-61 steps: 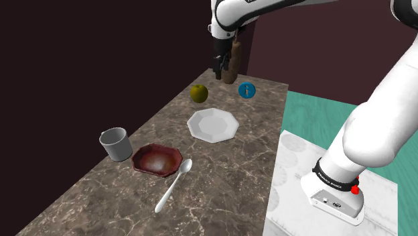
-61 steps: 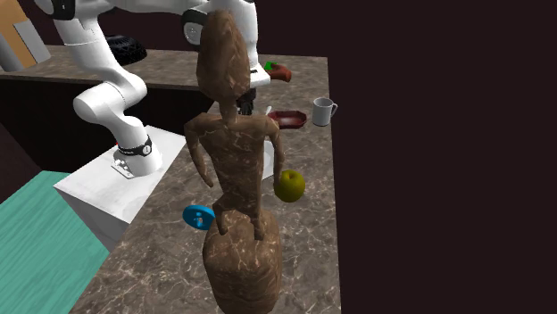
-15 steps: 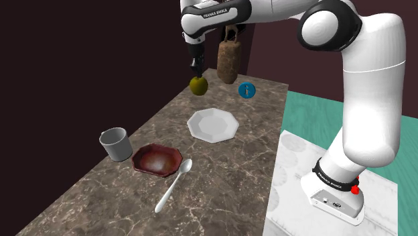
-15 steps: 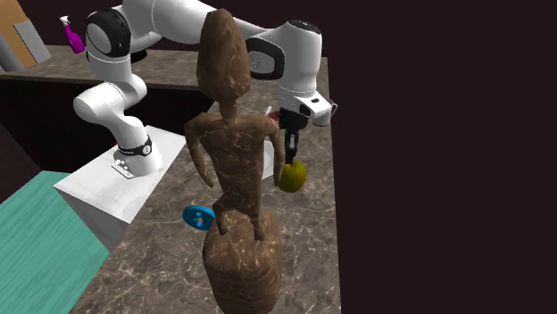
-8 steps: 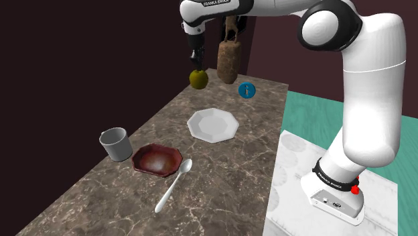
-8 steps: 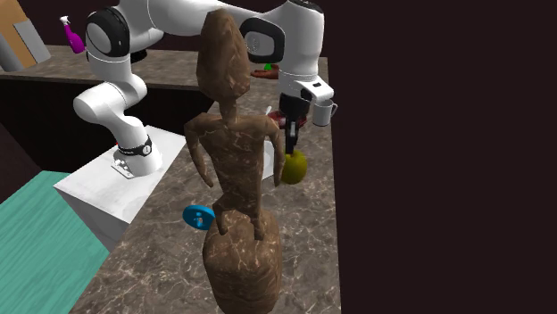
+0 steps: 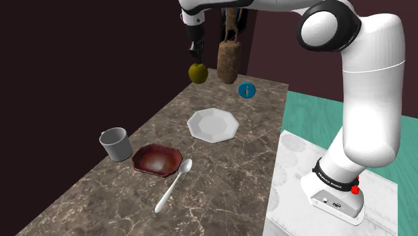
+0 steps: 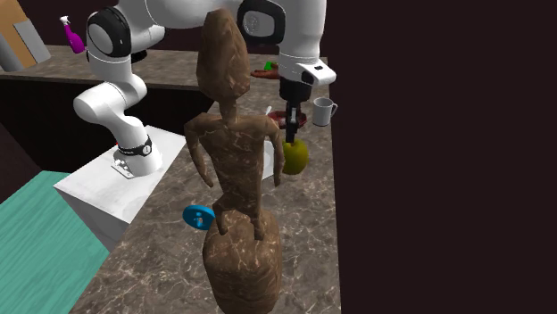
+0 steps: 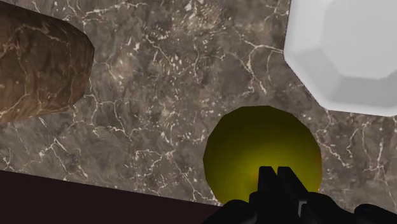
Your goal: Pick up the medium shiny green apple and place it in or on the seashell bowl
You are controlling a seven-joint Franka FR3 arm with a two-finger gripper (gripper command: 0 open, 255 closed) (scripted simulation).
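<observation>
Claw (image 7: pixel 195 53) closed tight, fingers nearly meeting, gripping the top of a round, glossy yellow-green apple (image 7: pixel 197 72). Hanging clear above the brown marbled table (image 7: pixel 221 174), with a brown carved figure (image 7: pixel 228 60) near, at the apple's 3 o'clock in the shoulder view.

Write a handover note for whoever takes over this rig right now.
The claw is shut on the yellow-green apple, which hangs in the air above the far end of the marbled counter, beside the brown figurine.
The white faceted plate sits empty on the counter, nearer the stand.
Done: the pick.
Left: carry the apple over the dark red bowl, lower, release.
</observation>
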